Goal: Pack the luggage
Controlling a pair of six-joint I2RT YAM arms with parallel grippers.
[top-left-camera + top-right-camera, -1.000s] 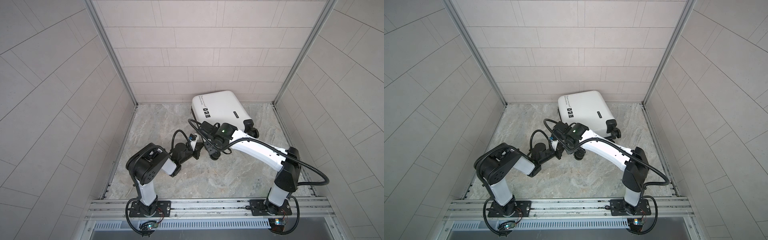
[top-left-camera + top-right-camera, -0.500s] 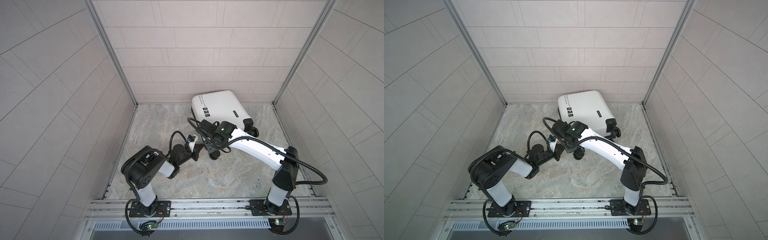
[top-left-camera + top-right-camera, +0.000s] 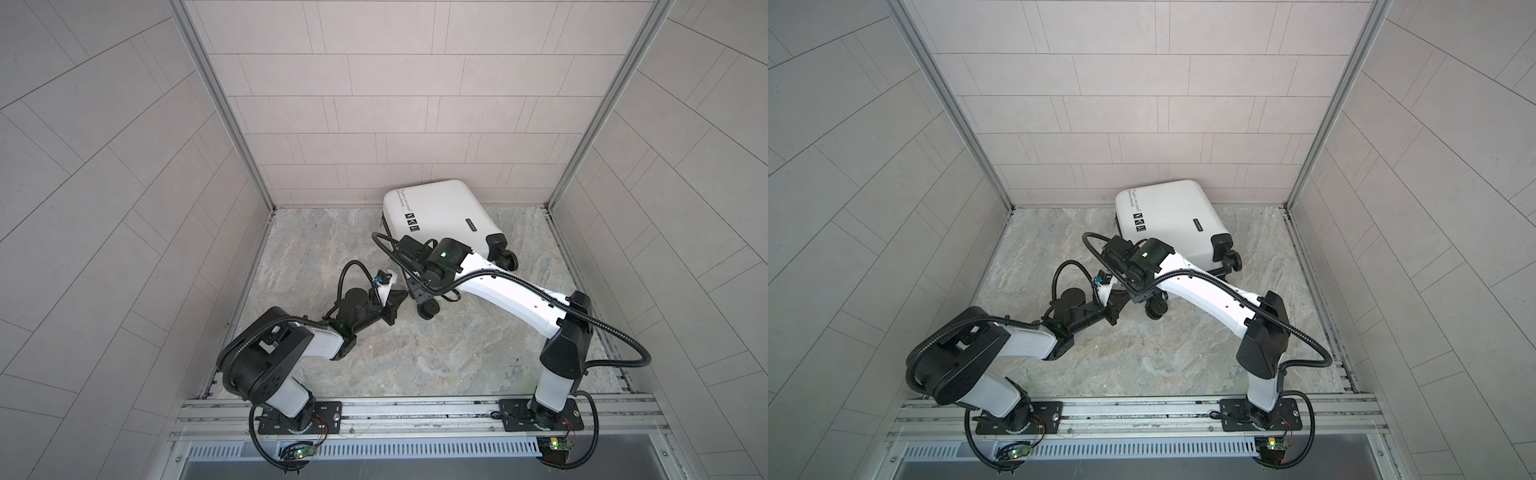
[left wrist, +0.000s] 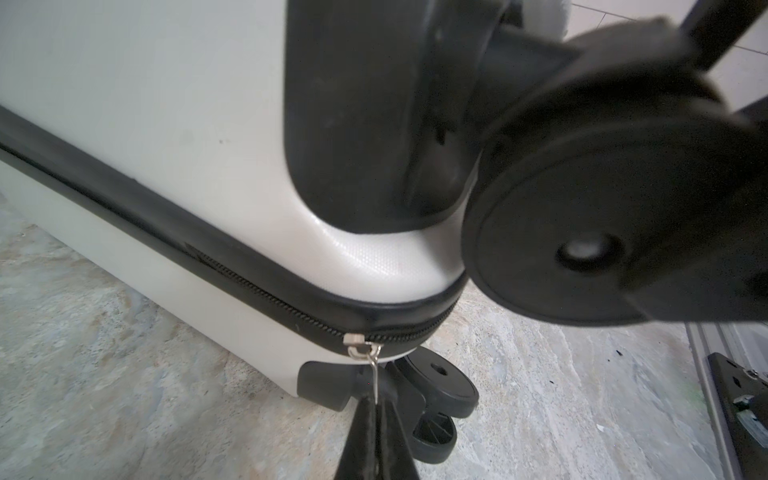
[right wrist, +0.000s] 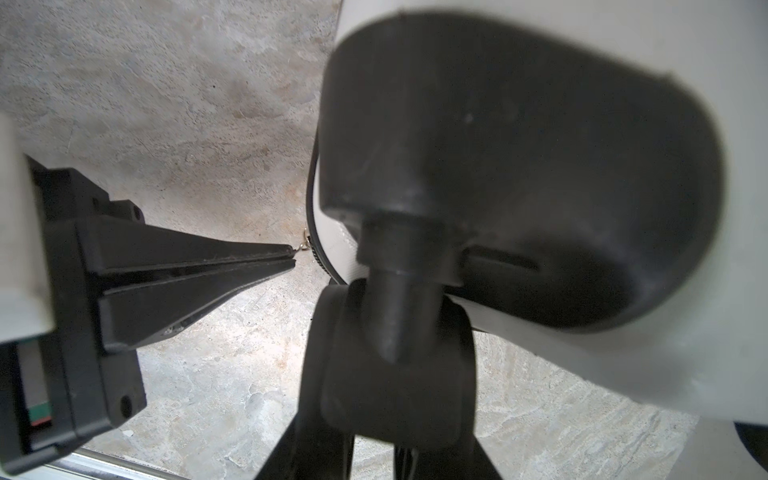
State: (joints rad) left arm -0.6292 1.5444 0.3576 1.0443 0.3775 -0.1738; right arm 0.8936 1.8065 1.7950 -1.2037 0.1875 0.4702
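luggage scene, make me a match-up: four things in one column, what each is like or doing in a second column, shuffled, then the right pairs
Column one
1. left gripper
2. right gripper
3. luggage
4. zipper band

Column two
a. white shell, lying flat
b. clamped on a caster wheel
c. black strip running round the shell's edge
d. pinching the silver zipper pull

Pairs: 1-d, 2-b, 3-a, 4-c
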